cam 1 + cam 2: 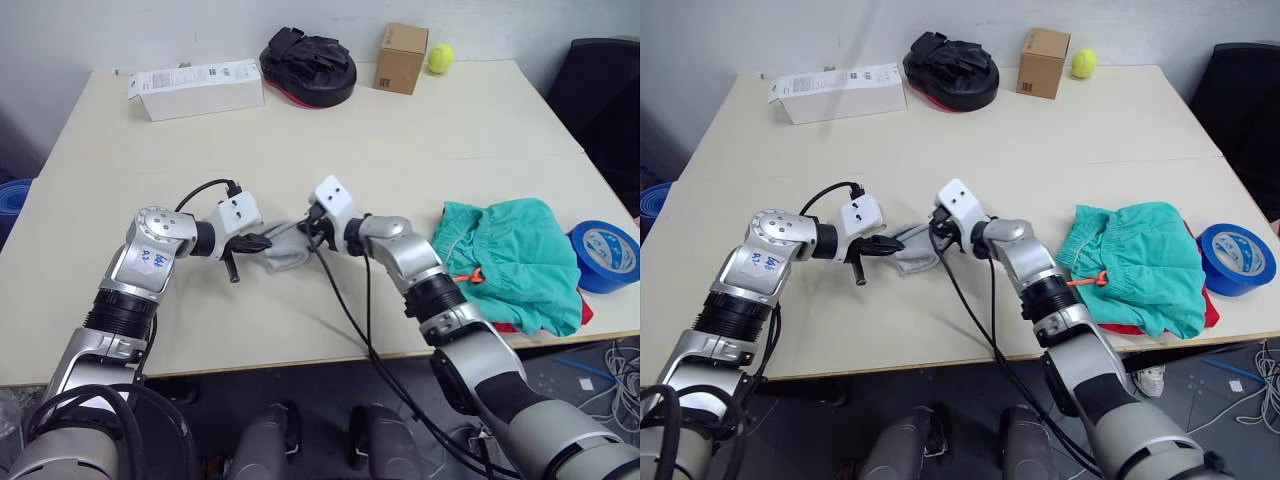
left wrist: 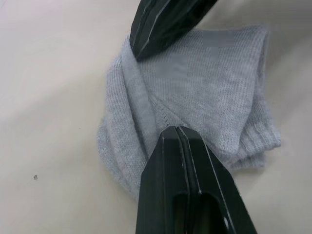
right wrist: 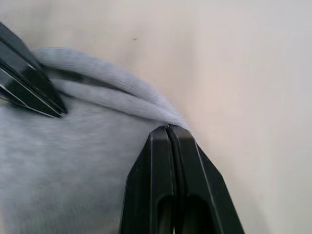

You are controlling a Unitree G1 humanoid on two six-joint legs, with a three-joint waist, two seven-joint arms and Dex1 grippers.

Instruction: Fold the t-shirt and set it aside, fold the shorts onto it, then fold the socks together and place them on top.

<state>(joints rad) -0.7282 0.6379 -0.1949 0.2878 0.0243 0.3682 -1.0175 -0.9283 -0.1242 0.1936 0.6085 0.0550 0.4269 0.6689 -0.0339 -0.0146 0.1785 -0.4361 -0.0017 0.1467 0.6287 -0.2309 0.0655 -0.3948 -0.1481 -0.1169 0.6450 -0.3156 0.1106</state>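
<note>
The light grey socks (image 1: 285, 250) lie bunched near the middle of the table, between my two grippers. My left gripper (image 1: 262, 242) is shut on the socks' left side, its fingertips (image 2: 175, 134) pinching a fold. From the right, my right gripper (image 1: 312, 232) is shut on the socks' rolled edge (image 3: 122, 97). The teal-green shorts (image 1: 515, 260) lie folded at the table's right front. They rest on the red t-shirt (image 1: 1120, 328), of which a thin strip shows under them.
A blue tape roll (image 1: 605, 255) lies right of the shorts, near the table's right edge. Along the back stand a white box (image 1: 195, 88), black padded gear (image 1: 308, 65), a cardboard box (image 1: 402, 57) and a tennis ball (image 1: 441, 57).
</note>
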